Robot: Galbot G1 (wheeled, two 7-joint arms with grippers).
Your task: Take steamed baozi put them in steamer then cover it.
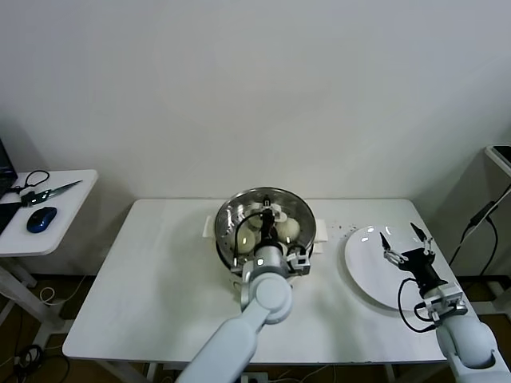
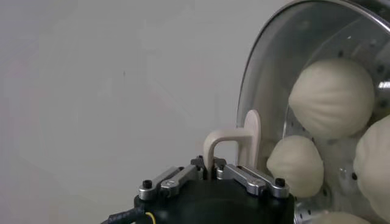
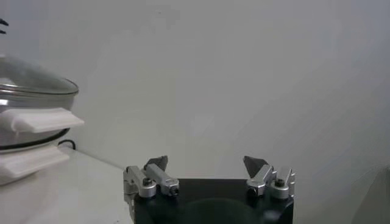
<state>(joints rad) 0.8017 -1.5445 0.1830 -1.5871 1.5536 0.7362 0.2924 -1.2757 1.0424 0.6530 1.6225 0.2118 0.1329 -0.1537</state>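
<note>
Steel steamer [image 1: 231,209] holds four baozi [image 1: 289,230]; left gripper [image 1: 269,226] pinches its glass lid [image 2: 268,73] handle [image 2: 234,143]; right gripper [image 1: 405,239] spread over one plate [image 1: 363,275].

arms [image 1: 263,299]: white shells | wrists: black, cabled | fingers [image 3: 157,163]: silver, screwed

no readable text, no labels, no brands, no numbers, no signs on any object in view
</note>
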